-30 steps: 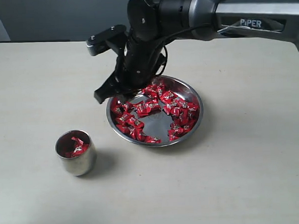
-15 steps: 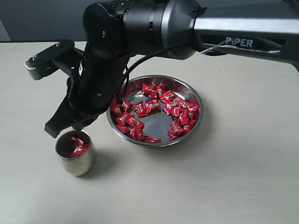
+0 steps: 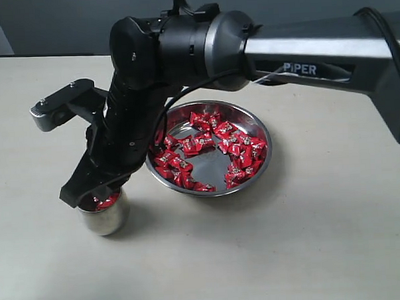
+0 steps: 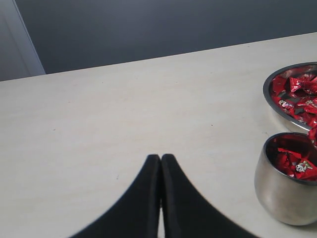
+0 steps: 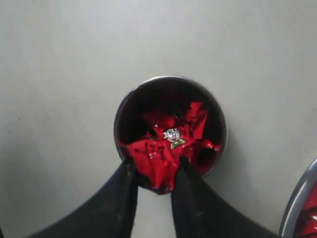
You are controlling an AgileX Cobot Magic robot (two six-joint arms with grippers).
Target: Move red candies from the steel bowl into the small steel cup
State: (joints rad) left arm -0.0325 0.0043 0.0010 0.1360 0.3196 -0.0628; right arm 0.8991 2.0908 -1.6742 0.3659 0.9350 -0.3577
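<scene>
The steel bowl (image 3: 265, 158) sits mid-table with many red candies (image 3: 209, 141) in it. To its left stands the small steel cup (image 3: 107, 219), with a few candies inside (image 5: 173, 135). My right gripper (image 3: 96, 194) hangs directly over the cup's mouth. In the right wrist view this gripper (image 5: 156, 167) is shut on one red candy (image 5: 153, 154), pinched between its black fingertips just above the cup's rim (image 5: 168, 79). My left gripper (image 4: 161, 157) is shut and empty, low over bare table; the cup (image 4: 283, 191) and the bowl (image 4: 270, 96) lie off to its side.
The right arm's thick black body (image 3: 176, 51) reaches across the table from the right and passes above the bowl's left edge. A dark wall runs behind the table's far edge (image 4: 148, 58). Pale tabletop (image 3: 311, 251) surrounds both vessels.
My right gripper has swung left from the bowl's left rim to the cup and is now over its mouth, carrying the candy. The bowl and cup stayed put.
</scene>
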